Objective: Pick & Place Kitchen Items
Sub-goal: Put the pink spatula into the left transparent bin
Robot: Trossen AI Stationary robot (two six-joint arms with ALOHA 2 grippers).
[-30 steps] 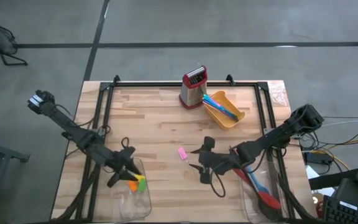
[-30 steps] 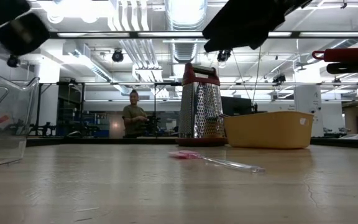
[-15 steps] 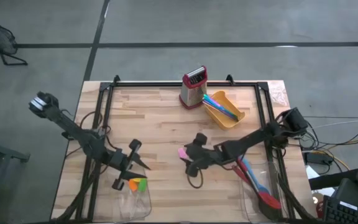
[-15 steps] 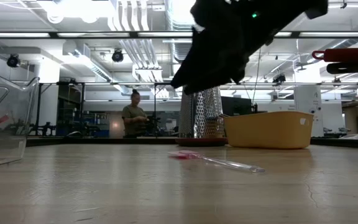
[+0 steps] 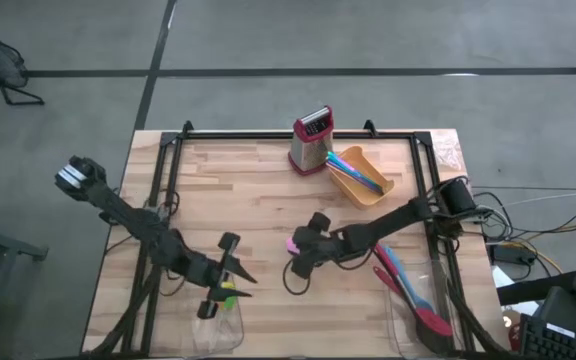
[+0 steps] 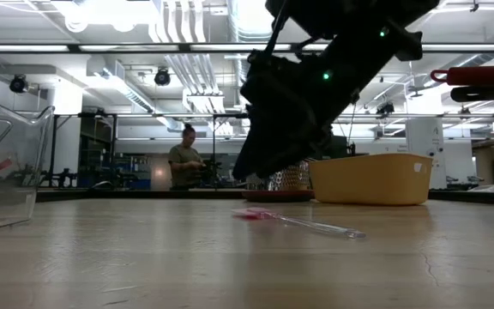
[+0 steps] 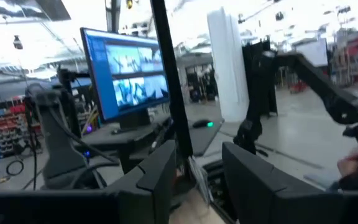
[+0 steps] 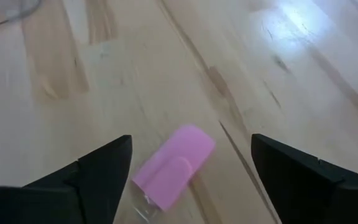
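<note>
A pink spatula with a clear handle [image 5: 293, 244] lies flat on the wooden table near its middle; it also shows in the right wrist view [image 8: 173, 165] and the low view [image 6: 257, 213]. My right gripper [image 5: 301, 262] [image 8: 191, 186] is open just above it, a finger on either side of the pink head, touching nothing. My left gripper [image 5: 234, 268] [image 7: 197, 186] is open and empty above the left clear tray [image 5: 218, 320], which holds small green, yellow and orange pieces [image 5: 225, 295].
A metal grater with a red top [image 5: 311, 140] and a yellow bowl with blue and green sticks [image 5: 360, 176] stand at the far edge. A clear tray at the right near corner [image 5: 418, 310] holds red and blue spatulas. A person stands in the room beyond [image 6: 183, 163].
My right gripper has gone toward the table's left edge and down, from near the pink spatula to just over it, opening wider. My left gripper has gone a little toward the right and near edges over the left tray and turned. The spatula has not moved.
</note>
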